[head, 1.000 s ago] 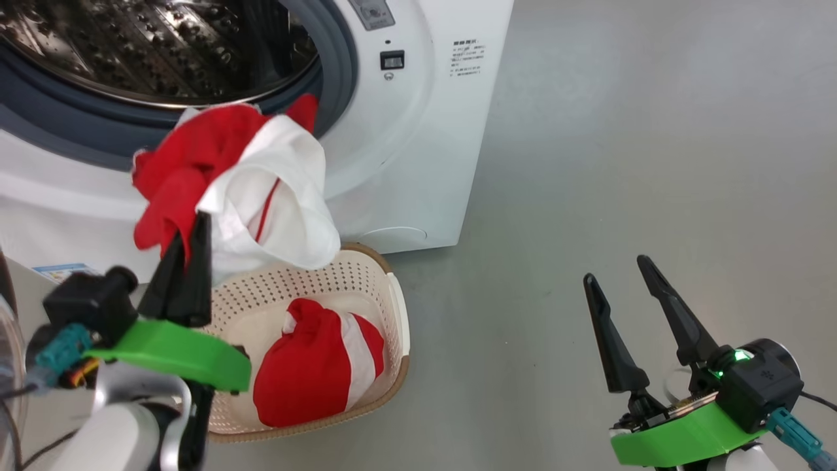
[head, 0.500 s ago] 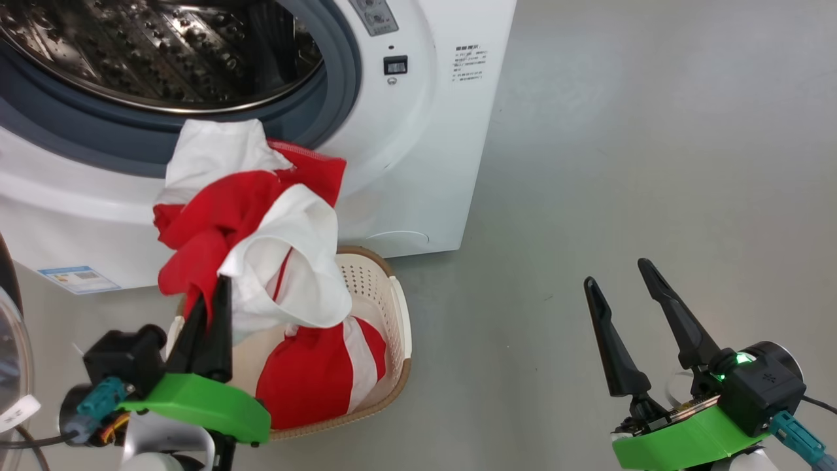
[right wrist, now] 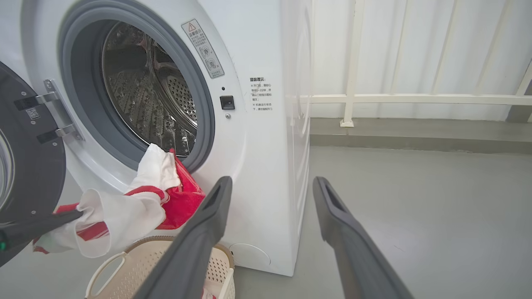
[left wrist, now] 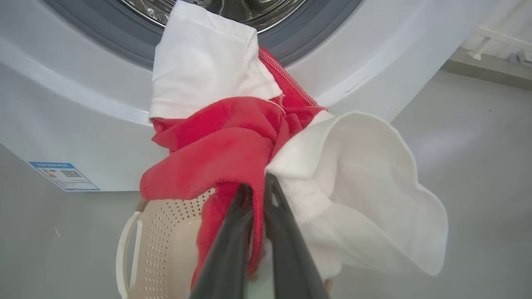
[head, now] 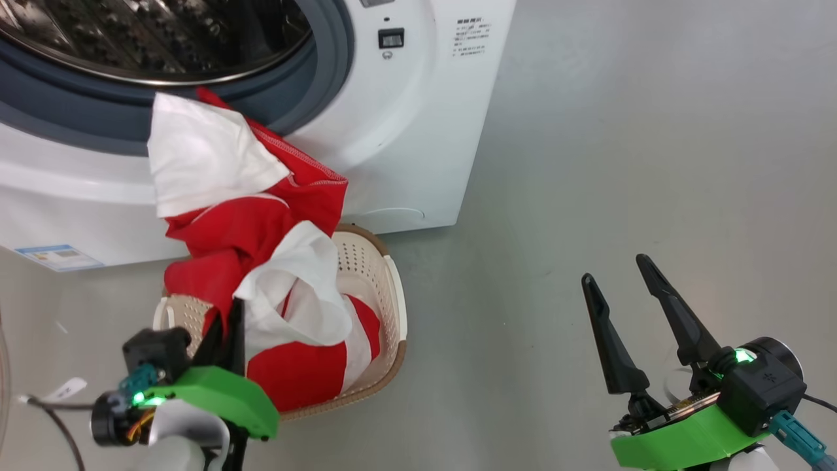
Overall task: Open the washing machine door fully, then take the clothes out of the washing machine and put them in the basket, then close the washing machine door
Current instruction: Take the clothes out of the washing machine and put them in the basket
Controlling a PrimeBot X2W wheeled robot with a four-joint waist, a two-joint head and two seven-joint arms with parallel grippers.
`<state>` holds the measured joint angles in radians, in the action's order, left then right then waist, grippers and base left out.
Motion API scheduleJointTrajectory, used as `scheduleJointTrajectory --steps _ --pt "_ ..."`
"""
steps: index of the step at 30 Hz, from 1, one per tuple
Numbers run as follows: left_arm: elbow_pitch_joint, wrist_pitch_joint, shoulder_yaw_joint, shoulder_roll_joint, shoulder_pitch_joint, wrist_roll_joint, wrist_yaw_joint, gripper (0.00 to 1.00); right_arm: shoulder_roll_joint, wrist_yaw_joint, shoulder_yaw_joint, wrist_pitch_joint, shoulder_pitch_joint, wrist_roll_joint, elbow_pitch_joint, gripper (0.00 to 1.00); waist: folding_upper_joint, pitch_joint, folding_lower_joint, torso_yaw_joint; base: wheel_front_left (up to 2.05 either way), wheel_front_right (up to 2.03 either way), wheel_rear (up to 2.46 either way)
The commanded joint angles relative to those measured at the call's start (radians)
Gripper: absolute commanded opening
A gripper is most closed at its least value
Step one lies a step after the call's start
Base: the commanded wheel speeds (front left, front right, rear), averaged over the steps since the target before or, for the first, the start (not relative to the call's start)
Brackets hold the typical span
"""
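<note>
My left gripper (head: 225,320) is shut on a red and white piece of the clothes (head: 248,222), just above the near side of the basket (head: 392,307). The garment stretches from the closed fingers (left wrist: 232,232) up to the grey gasket of the washing machine (head: 405,131), its white end still lying on the drum's lip. Another red and white piece (head: 301,376) lies in the basket. The washing machine door (right wrist: 25,166) stands swung open at the left. My right gripper (head: 614,269) is open and empty over the floor, to the right of the machine.
Bare grey floor (head: 621,131) spreads to the right of the washer. A white railing (right wrist: 353,99) and a low kerb run behind it. A blue label (head: 55,256) sits on the machine's lower front corner.
My left gripper has drawn back and down toward the basket, pulling the garment further out of the drum so it now hangs lower. The right arm has stayed still.
</note>
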<state>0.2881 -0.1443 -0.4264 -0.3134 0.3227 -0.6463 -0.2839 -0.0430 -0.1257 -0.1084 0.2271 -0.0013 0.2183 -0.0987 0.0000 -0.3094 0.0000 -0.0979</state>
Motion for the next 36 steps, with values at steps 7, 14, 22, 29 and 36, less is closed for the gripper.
scheduleJointTrajectory --steps 7,14,22,29,36 --pt "0.237 -0.035 0.011 0.040 0.139 -0.028 0.084 0.00 -0.007 -0.005 -0.030 -0.006 -0.038 -0.010 -0.032 1.00 0.0000 -0.047 0.0000 -0.011 0.00 0.00 0.00" --pt "0.466 -0.060 0.001 0.084 0.234 -0.038 0.142 0.00 -0.007 -0.005 -0.039 -0.007 -0.056 -0.010 -0.031 1.00 0.0000 -0.077 0.0000 -0.028 0.00 0.00 0.00" --pt "0.664 -0.087 0.004 0.117 0.312 -0.048 0.192 0.00 -0.007 -0.005 -0.046 -0.005 -0.067 -0.008 -0.026 1.00 0.0000 -0.096 0.0000 -0.045 0.00 0.00 0.00" --pt "0.810 -0.106 0.008 0.143 0.375 -0.050 0.223 0.00 -0.007 -0.005 -0.057 -0.006 -0.083 -0.008 -0.022 1.00 0.0000 -0.117 0.0000 -0.060 0.00 0.00 0.00" --pt "0.927 -0.110 0.006 0.165 0.406 -0.056 0.241 0.00 -0.007 -0.005 -0.070 -0.007 -0.091 -0.006 -0.018 1.00 0.0000 -0.129 0.0000 -0.076 0.00 0.00 0.00"
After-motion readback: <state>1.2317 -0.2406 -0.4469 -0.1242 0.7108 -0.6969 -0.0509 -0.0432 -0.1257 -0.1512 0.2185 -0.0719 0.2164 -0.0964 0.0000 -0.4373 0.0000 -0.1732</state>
